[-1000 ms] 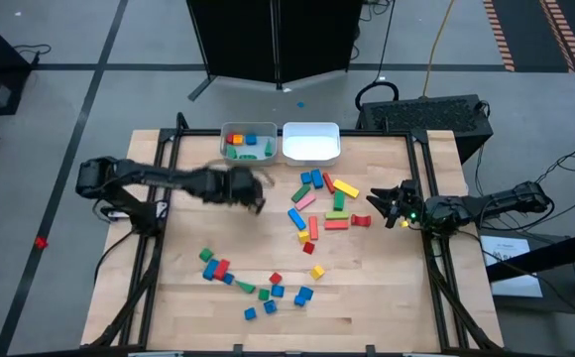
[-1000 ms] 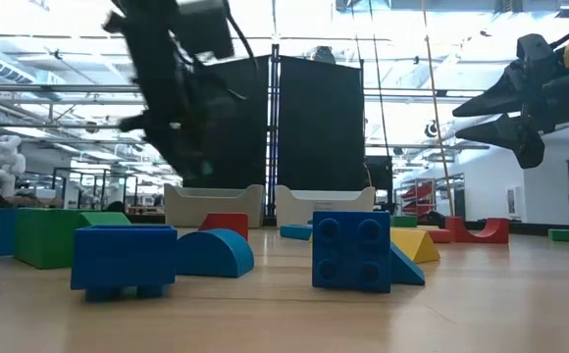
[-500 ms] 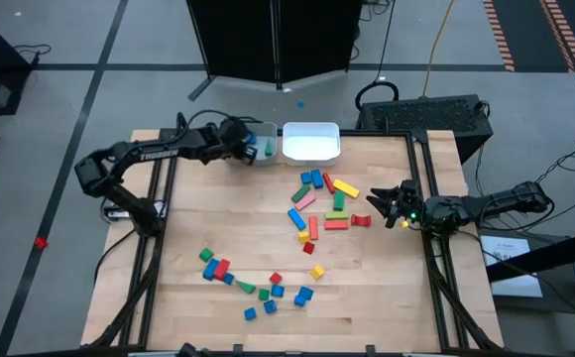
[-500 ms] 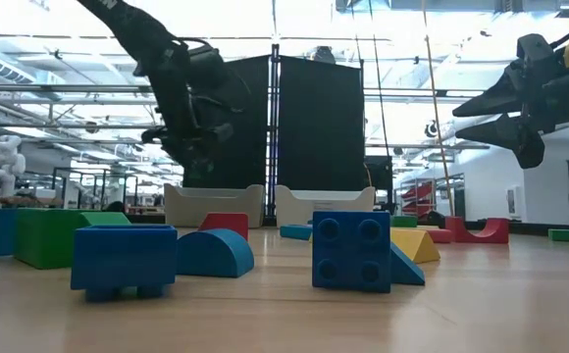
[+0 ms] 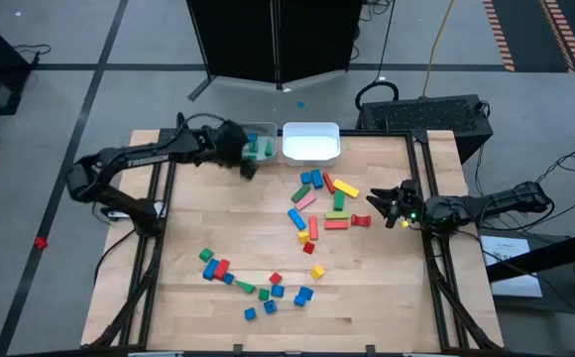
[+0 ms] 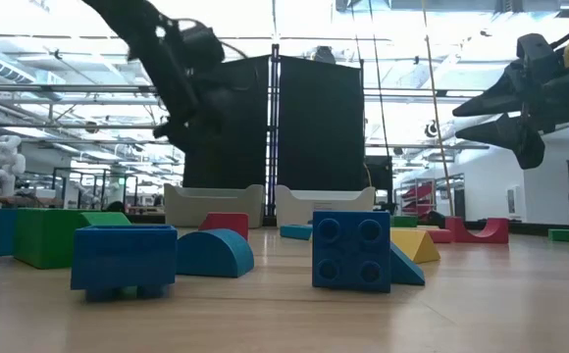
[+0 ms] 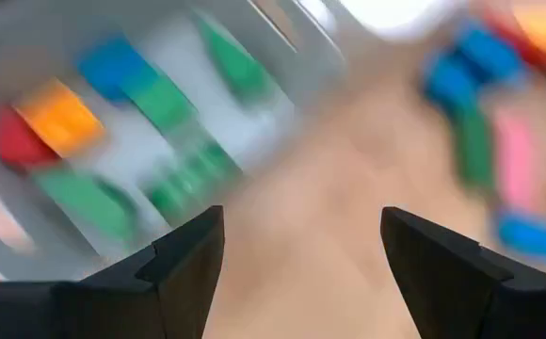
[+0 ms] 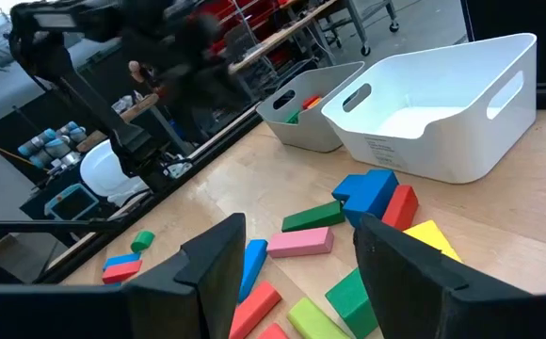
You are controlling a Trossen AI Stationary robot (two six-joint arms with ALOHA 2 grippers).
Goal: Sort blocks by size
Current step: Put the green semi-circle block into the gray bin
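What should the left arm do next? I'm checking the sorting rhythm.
Probably swing back toward the loose blocks near the table's front. The left gripper is open and empty beside the grey bin, which already holds small blocks, so another pick seems due.

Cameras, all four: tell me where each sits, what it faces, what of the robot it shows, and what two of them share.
High view: above the table, looking straight down; both arms, left gripper beside the grey bin, right gripper at the right edge.
Low view: at table-top height, looking level across the blocks to both bins; arms enter from above.
Left wrist view: past its own open fingers at the grey bin's blocks.
Right wrist view: past its own open fingers at the white bin.
Shared: the high and right wrist views both show the white bin.
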